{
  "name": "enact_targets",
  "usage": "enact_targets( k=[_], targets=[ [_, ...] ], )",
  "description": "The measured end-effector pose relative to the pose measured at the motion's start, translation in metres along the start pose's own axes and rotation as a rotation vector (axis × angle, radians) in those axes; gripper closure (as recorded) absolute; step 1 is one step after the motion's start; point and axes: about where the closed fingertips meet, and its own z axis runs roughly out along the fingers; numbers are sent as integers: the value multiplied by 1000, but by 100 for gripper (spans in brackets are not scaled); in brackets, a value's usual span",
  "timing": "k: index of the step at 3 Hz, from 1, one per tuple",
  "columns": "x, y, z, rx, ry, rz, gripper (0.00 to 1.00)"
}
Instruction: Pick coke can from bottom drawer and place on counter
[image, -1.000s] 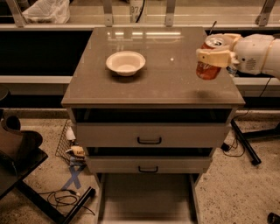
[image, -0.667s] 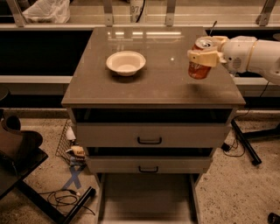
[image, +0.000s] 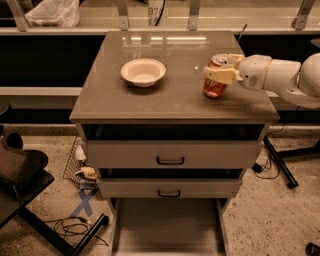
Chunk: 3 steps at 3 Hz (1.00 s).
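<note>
Since a moment ago, the claw (image: 219, 75) has moved left and a bit lower, and it took the coke can (image: 214, 90) with it. The claw is closed around the upper part of the can, and the can stands up straight. The white arm (image: 280, 77) comes in from the right side. The bottom of the can looks like it is on the surface (image: 170, 102) or just above it, and I cannot tell which. It is on the right part of the surface, well apart from the white bowl (image: 143, 71) on the left. Down below, the bottom drawer (image: 167, 225) is pulled out and its floor is bare. The two drawers with black handles (image: 170, 160) sit above it. I think this is the putting-down step, near the end of the job. Next, the claw should make sure the can rests flat, then let go slowly. After that it should pull back to the right without bumping the can over.
</note>
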Motion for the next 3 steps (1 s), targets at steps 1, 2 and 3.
enact_targets(
  k=[1,2,3],
  targets=[
    [-3,0,0,-2,0,3,82],
    [-5,-1,0,-2,0,3,59],
    [-5,-1,0,-2,0,3,36]
  ],
)
